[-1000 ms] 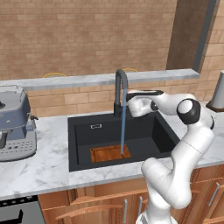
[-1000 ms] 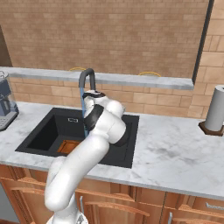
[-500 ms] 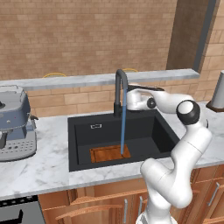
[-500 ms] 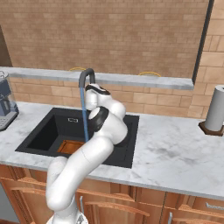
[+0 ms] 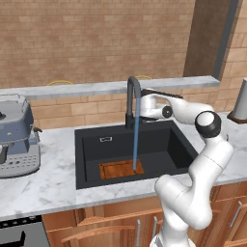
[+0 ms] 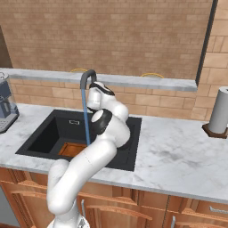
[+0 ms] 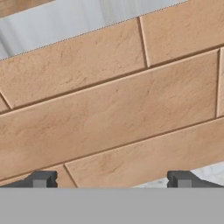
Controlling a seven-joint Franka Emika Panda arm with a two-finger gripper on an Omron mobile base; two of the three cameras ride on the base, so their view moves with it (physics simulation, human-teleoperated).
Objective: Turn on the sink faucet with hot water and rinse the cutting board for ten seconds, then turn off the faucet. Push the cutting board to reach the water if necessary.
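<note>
The dark gooseneck sink faucet [image 5: 132,99] [image 6: 87,76] stands behind the black sink [image 5: 91,144] [image 6: 44,138]. A thin blue stream of water [image 5: 136,140] [image 6: 86,120] falls from its spout onto the right part of the reddish-brown cutting board [image 5: 118,169] [image 6: 71,149], which lies flat on the basin floor near the front wall. My gripper [image 5: 144,107] [image 6: 96,91] [image 7: 111,179] hangs just right of the faucet neck and points at the brick wall. Its fingertips [image 7: 41,179] stand wide apart and open, with nothing between them.
A grey coffee machine [image 5: 14,135] [image 6: 4,102] stands on the marble counter left of the sink. A paper towel roll [image 5: 240,101] [image 6: 219,116] stands at the far right. A stone ledge [image 5: 96,88] runs along the brick wall just behind the faucet.
My hand has risen and moved a little left, closer to the faucet neck and the wall. The water keeps running onto the board, which has not moved.
</note>
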